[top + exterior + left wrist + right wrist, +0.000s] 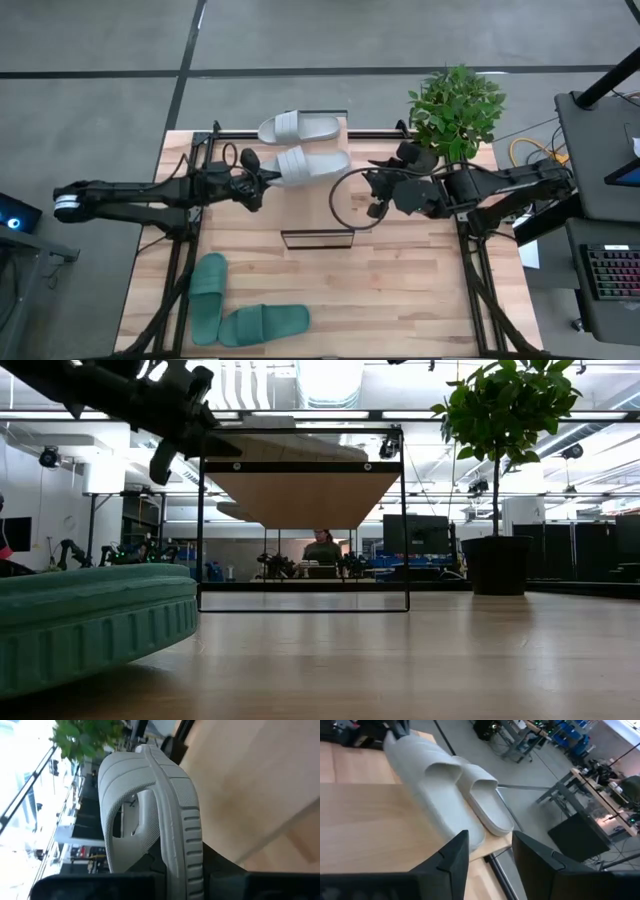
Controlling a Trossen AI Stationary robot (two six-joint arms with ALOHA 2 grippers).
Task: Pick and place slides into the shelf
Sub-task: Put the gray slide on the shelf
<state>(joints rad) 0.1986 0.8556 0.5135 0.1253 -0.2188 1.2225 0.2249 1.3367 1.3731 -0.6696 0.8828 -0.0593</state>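
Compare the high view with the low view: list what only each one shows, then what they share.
Only the high view shows the right pincer and the whole pair of green slides.

Only the low view shows a person seated in the room beyond, seen under the shelf.

Both show the white slides, the left pincer, the shelf, the potted plant, the table and a green slide.
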